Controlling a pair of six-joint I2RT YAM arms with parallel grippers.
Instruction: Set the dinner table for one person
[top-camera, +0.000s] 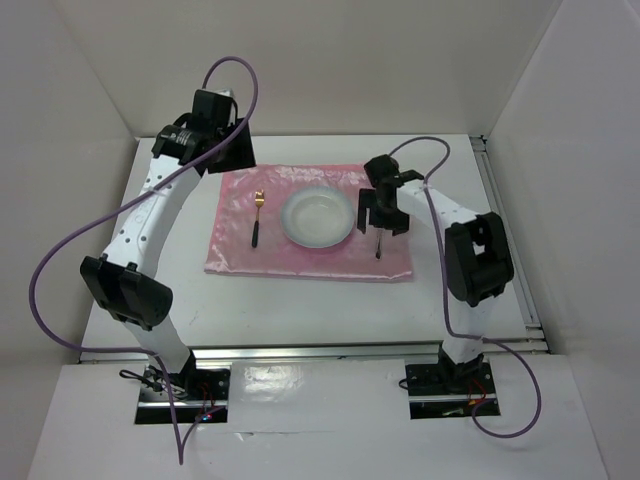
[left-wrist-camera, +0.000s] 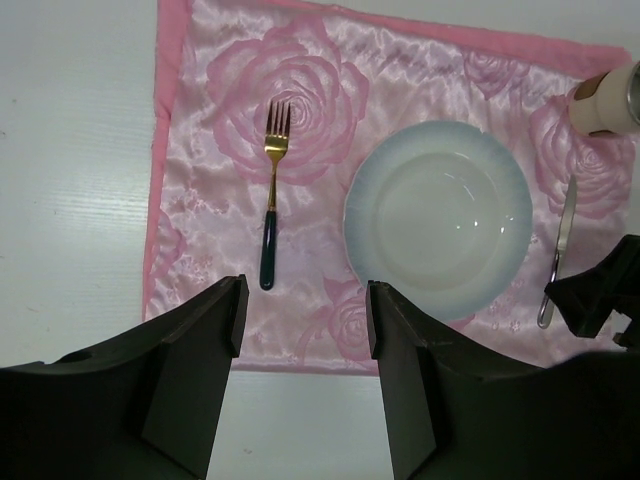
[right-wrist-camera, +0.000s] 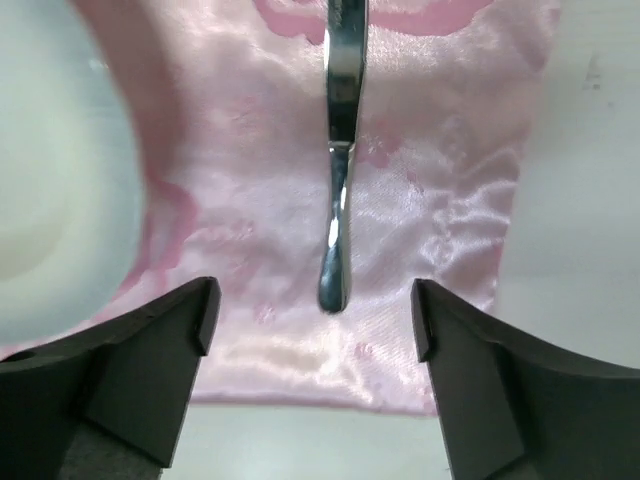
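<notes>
Fork (left-wrist-camera: 271, 195) tines visible from left wrist and top external; both jaws spread, right over knife (right-wrist-camera: 334, 230).

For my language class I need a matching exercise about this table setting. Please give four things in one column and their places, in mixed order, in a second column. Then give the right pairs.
Things:
1. fork
2. plate
3. silver utensil
4. pink cloth

Places, as seen in the top view:
A. spread flat on the white table
B. on the cloth, right of the plate
C. on the cloth, left of the plate
D. in the middle of the cloth

Pairs: 1-C, 2-D, 3-B, 4-A
</notes>
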